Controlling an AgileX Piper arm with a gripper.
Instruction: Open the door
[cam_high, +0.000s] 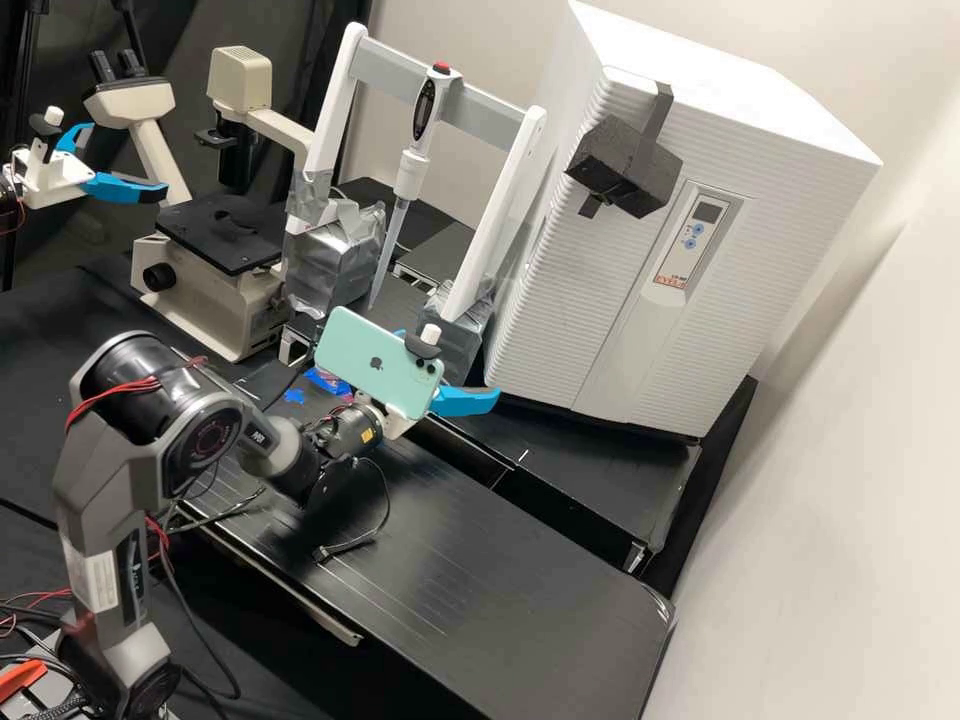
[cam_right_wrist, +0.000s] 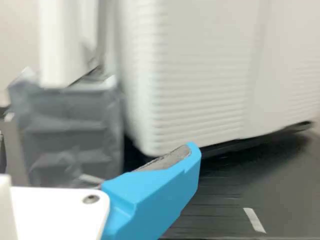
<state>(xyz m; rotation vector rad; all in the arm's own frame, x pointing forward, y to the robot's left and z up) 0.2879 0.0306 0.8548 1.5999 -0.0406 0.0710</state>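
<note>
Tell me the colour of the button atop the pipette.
The button is red, clearest in the high view.

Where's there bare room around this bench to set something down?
The widest free patch is the black bench top between the loose cable and the white wall. A smaller one is the dark ledge before the white cabinet. It's crowded around the microscope and pipette.
</note>
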